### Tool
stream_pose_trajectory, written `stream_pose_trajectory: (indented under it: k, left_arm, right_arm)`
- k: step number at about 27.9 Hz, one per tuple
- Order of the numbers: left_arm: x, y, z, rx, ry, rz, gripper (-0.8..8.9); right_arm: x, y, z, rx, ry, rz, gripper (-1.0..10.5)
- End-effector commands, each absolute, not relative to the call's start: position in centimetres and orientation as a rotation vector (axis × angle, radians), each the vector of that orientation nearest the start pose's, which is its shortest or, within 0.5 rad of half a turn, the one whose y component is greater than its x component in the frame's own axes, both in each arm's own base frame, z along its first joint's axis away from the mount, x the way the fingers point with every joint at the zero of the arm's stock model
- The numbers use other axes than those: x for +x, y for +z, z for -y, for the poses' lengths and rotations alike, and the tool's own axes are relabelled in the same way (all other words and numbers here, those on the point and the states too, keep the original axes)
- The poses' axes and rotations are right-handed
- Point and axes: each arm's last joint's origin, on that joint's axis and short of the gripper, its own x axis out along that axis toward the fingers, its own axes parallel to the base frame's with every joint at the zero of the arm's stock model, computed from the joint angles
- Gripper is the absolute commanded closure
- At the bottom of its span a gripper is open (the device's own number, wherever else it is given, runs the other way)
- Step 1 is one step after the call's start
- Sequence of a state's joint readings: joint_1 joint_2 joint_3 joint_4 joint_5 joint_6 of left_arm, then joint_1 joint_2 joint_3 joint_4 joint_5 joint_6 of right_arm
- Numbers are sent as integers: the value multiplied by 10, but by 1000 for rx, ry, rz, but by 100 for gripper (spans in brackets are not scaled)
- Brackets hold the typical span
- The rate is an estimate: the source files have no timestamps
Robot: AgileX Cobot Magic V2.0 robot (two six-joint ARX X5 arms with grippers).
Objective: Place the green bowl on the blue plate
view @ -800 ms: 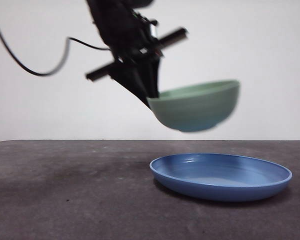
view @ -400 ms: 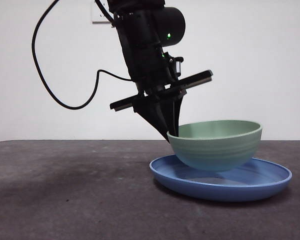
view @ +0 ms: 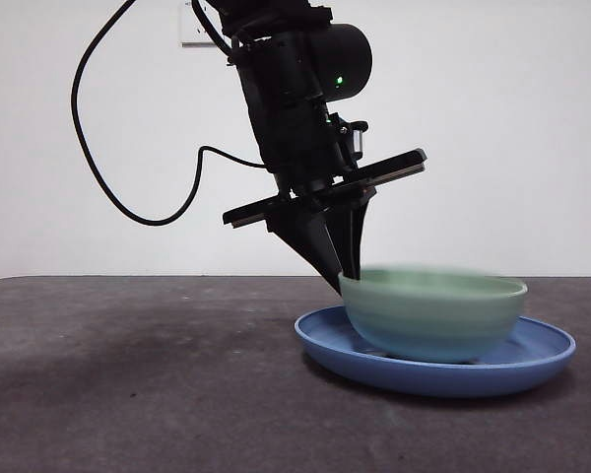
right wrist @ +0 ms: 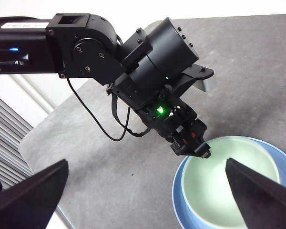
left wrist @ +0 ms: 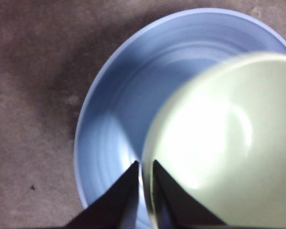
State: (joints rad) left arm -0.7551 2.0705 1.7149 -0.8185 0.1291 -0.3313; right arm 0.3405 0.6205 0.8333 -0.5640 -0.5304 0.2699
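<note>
Left end effector (left wrist: 143, 164), jaws nearly closed, grips the green bowl (view: 433, 313) rim; bowl rests in the blue plate (view: 532, 365).

The green bowl (view: 433, 315) is pale sage-green with a lighter rim and faint horizontal ridges; the blue plate (view: 532, 363) is a glossy medium blue with lighter concentric sheen. The left gripper (left wrist: 143, 167) has 2 black jaws on a black arm bearing 1 small green light, and the right gripper (right wrist: 148, 191) is likewise black. The table (view: 128, 394) is mottled dark grey-brown beneath a white wall (view: 512, 118).
</note>
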Motion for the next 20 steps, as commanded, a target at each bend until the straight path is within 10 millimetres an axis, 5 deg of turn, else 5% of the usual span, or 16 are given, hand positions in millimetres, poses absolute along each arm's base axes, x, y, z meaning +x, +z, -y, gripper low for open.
stream_pose_trajectory:
  k: [1, 5, 12, 20]
  left_arm:
    - [316, 216, 309, 103, -588, -1241, 713]
    - [316, 216, 309, 101, -589, -1238, 687]
    - [320, 222, 309, 87, -589, -1220, 357]
    - [324, 262, 308, 94, -606, -1190, 338]
  right_arm:
    - [108, 339, -54, 291, 818, -464, 385]
    - [108, 339, -54, 292, 818, -465, 385]
    - [108, 339, -54, 292, 818, -465, 385]
    - [108, 339, -54, 292, 818, -464, 385]
